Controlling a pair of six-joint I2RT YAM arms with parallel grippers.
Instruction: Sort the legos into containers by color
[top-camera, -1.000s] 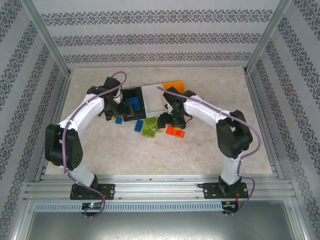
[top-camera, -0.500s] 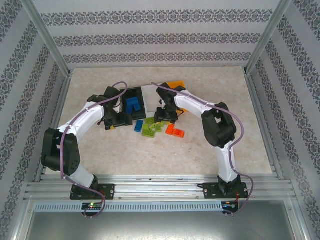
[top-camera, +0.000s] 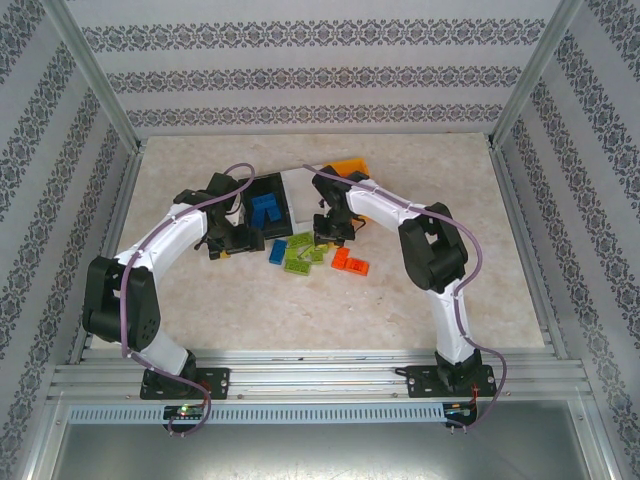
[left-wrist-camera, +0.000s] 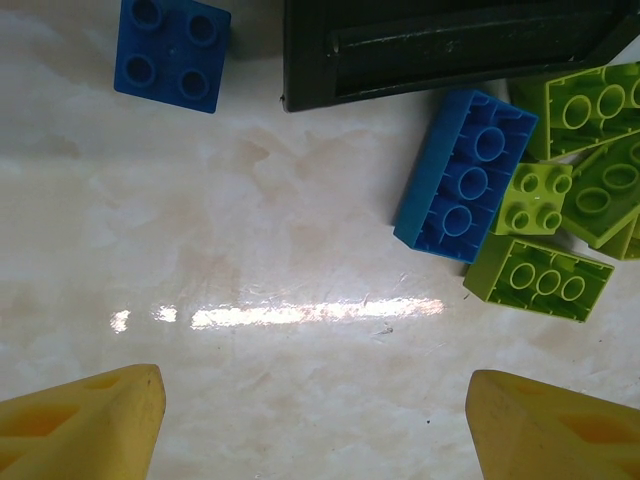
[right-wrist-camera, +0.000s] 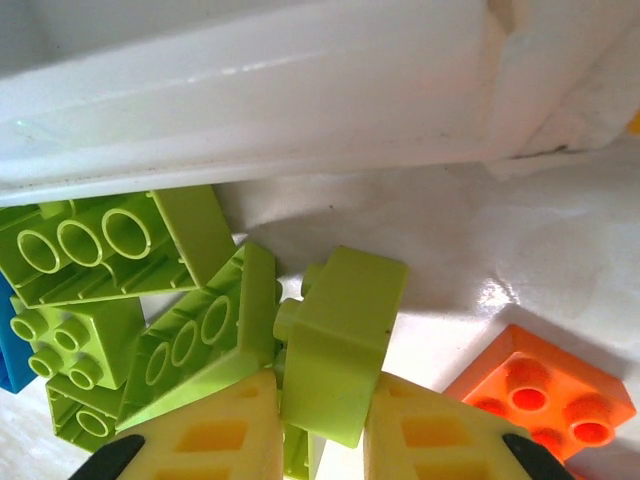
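Shifted since 1 s ago: right arm (top-camera: 400, 215), elbow pulled in toward centre of desk (top-camera: 420, 310), wrist now over green pile (top-camera: 300, 257); right pincer (top-camera: 325, 237) gone from wide to shut. Also left arm (top-camera: 170, 230), wrist off black bin (top-camera: 250, 187) and down by its near-left corner.

Top view. All task stuff mid-desk, nearer far edge than near edge. Black bin w/ blue legos (top-camera: 265, 210) inside. White bin (top-camera: 300, 192) just right of it, partly under right arm. Orange bin (top-camera: 350, 166) furthest back-right, partly behind arm. Loose on desk, on bins' near side, left to right: long blue brick (top-camera: 279, 250), green pile, orange bricks (top-camera: 350, 263). Left pincer (top-camera: 232, 245) at black bin's near-left corner; spread unreadable from up here.

Left wrist view. Left pincer (left-wrist-camera: 315, 420) wide, yellow fingertips (left-wrist-camera: 85, 420) in both bottom corners, bare desk between, nothing gripped. Well ahead of tips: blue 2x2 (left-wrist-camera: 170, 52) top left, just beside black bin wall. Long blue brick (left-wrist-camera: 465, 175) just below bin, touching small green 2x2 (left-wrist-camera: 530, 198); more green bricks packed to right.

Right wrist view. Right pincer (right-wrist-camera: 320, 430) clamped on lime brick (right-wrist-camera: 335, 340), held tilted between yellow fingers (right-wrist-camera: 215, 435), studs poking left. On desk or lifted: can't tell. White bin wall across top, near held brick. Other green legos crowded on its left, closest one touching. Orange 2x2 (right-wrist-camera: 540, 390) lower right, near right finger, apart from held brick.
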